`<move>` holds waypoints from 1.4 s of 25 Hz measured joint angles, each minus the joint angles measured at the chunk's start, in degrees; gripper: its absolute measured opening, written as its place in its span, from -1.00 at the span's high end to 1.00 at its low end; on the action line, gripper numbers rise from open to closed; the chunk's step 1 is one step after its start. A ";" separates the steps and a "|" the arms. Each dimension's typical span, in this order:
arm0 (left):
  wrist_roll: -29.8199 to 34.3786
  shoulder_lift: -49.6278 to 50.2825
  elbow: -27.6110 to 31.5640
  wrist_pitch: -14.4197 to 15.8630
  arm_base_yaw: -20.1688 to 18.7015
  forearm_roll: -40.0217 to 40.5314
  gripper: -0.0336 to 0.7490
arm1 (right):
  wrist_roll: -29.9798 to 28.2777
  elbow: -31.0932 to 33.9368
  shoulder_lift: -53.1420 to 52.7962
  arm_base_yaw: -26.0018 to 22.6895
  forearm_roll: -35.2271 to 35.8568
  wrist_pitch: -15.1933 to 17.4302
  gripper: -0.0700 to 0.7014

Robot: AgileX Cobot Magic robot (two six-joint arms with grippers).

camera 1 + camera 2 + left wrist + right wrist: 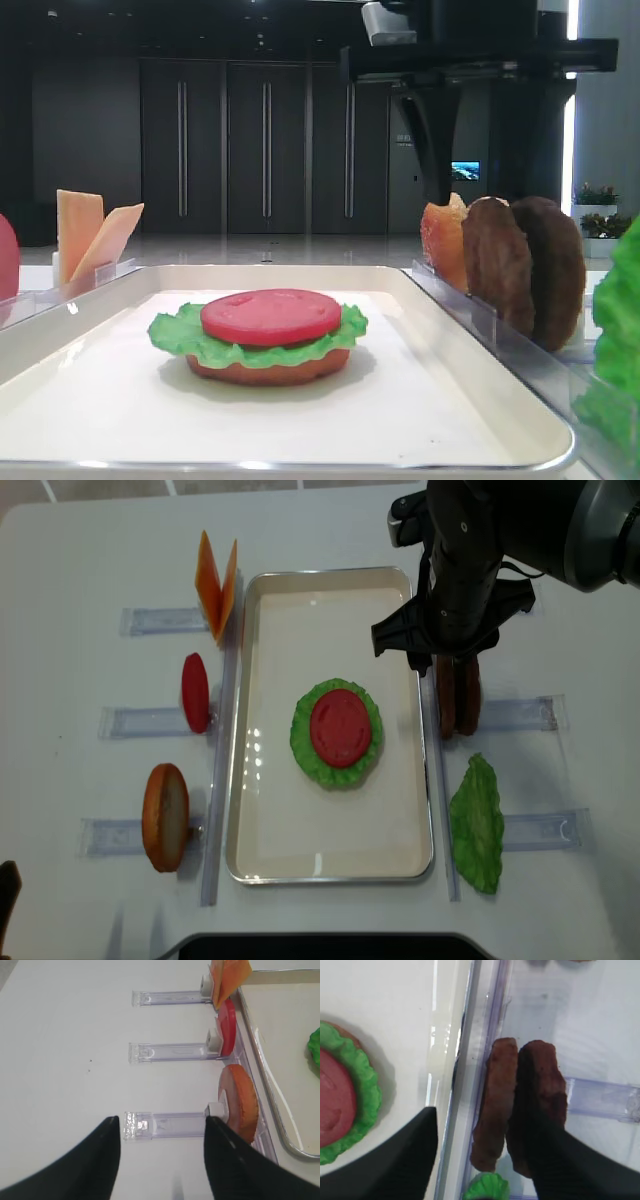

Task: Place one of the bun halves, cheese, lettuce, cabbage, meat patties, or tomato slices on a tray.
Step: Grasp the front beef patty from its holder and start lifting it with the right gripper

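Observation:
A bun half (338,772), lettuce (302,740) and a tomato slice (340,725) are stacked in the middle of the cream tray (330,865). Two dark brown meat patties (458,702) stand on edge in a clear rack just right of the tray. My right gripper (485,1120) hangs open over them: one finger (415,1155) is above the tray rim, the other (565,1160) covers the right patty (540,1085), and the left patty (496,1100) lies in the gap. My left gripper (160,1122) stands open away from the racks (165,1125) left of the tray, holding nothing.
Left of the tray stand cheese slices (217,580), a tomato slice (195,692) and a bun half (165,816) in racks. A lettuce leaf (477,825) lies right of the tray, below the patties. Another bun half (445,240) stands behind the patties.

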 joint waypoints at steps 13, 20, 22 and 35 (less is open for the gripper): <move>0.00 0.00 0.00 0.00 0.00 0.00 -0.13 | 0.00 3.33 0.00 0.00 0.31 -3.93 -0.05; 0.00 0.00 0.00 0.00 0.00 0.00 -0.13 | -0.46 3.33 0.00 0.07 0.48 -4.14 0.22; 0.00 0.00 0.00 0.00 0.00 0.00 -0.13 | -0.46 3.33 0.00 0.33 0.43 -4.14 0.23; 0.00 0.00 0.00 0.00 0.00 0.00 -0.13 | -0.46 3.37 0.77 0.59 0.05 -5.26 0.12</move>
